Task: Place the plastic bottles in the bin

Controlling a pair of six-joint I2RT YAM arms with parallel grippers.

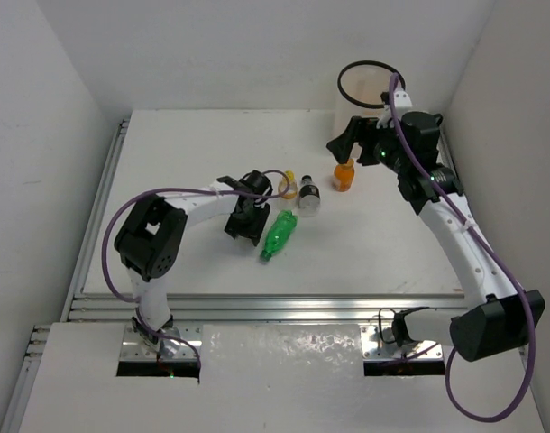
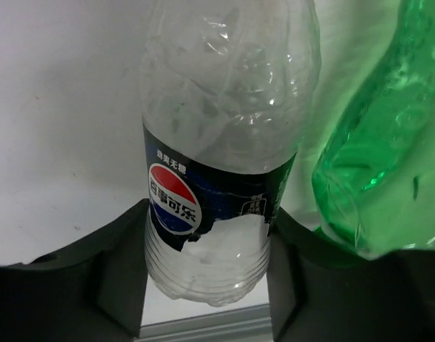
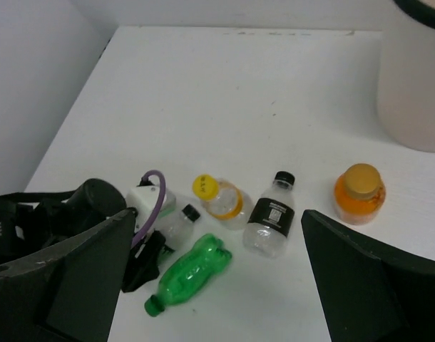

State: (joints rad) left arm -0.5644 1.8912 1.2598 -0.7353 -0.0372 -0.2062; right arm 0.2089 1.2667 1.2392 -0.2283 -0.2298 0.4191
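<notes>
A clear bottle (image 2: 217, 142) with a blue cola label and a black cap (image 3: 191, 212) lies on the table, and my left gripper (image 1: 246, 219) (image 2: 207, 242) is shut on its lower body, both fingers pressing its sides. Right beside it lies the green bottle (image 1: 279, 233) (image 2: 381, 142) (image 3: 189, 272). Further back are a yellow-capped bottle (image 1: 289, 185) (image 3: 219, 198) and a dark-labelled bottle (image 1: 308, 197) (image 3: 272, 222). An orange bottle (image 1: 344, 174) (image 3: 359, 194) stands upright near the bin (image 1: 370, 90) (image 3: 413, 85). My right gripper (image 1: 352, 144) hangs open above the orange bottle, holding nothing.
The white table (image 1: 194, 153) is walled in at the back and on both sides. The bin stands in the far right corner. A metal rail (image 1: 257, 302) runs along the table's near edge.
</notes>
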